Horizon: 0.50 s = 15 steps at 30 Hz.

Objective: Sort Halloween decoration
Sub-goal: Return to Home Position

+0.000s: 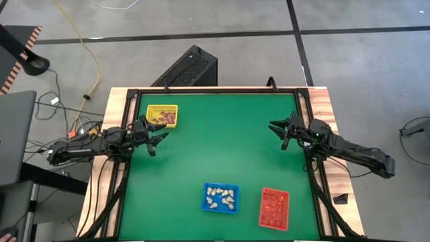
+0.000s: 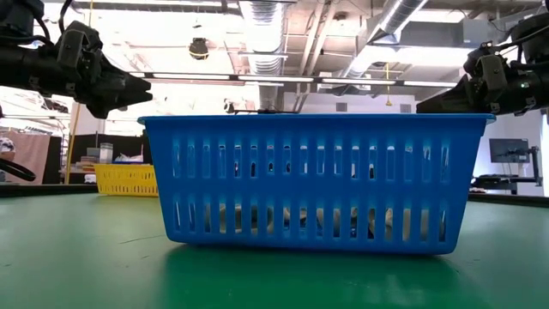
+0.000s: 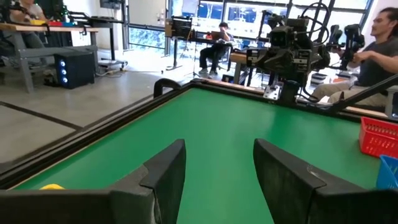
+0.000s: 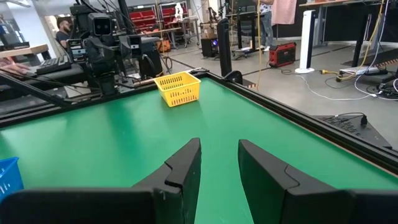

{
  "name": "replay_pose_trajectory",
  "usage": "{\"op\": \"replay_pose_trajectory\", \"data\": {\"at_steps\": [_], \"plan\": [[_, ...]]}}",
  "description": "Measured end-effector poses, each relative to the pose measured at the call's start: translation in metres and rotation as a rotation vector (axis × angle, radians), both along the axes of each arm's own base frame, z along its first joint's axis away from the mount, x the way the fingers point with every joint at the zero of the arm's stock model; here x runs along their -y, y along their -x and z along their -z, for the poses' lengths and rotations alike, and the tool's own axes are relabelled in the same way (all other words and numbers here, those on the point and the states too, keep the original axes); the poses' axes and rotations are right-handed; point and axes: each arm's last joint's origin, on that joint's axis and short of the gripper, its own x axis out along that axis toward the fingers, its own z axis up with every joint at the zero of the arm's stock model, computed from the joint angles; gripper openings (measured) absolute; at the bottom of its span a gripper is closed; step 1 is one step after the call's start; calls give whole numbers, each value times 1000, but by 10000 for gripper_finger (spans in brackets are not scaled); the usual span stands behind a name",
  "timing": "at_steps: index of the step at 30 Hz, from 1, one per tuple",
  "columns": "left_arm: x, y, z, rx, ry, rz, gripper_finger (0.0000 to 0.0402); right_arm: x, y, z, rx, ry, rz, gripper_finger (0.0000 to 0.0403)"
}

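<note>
On the green mat no loose trinket shows from above; the Halloween decoration lies gathered by colour in three containers, which reads as a sort that is finished or very nearly so. The whitish trinkets lie in the blue basket at the near middle of the mat, the orange trinkets in the red basket just beside it toward the right arm's side, and the dark purple trinkets in the yellow basket at the far corner on the left arm's side. The left gripper hangs at the left edge of the mat, just beside the yellow basket but not over it, its two fingers spread apart with nothing between them; its wrist view shows only bare green through the gap. The right gripper hangs opposite at the right edge, well apart from every basket, likewise parted and empty. Both point inward across the table and face each other, raised off the surface as the low view shows, a posture that fits arms drawn clear of the work rather than reaching for anything. Judged from this, what is left is only to settle into the rest pose, with little risk beyond brushing the yellow basket
</note>
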Motion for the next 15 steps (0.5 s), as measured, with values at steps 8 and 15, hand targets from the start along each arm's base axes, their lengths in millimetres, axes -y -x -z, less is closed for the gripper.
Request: {"op": "replay_pose_trajectory", "data": {"at_steps": [8, 15], "plan": [[0, 0, 0, 0, 0, -1, 178, 0, 0, 0, 0, 0, 0, 138], [0, 0, 0, 2, 5, 0, 178, 0, 0, 0, 0, 0, 0, 138]]}}
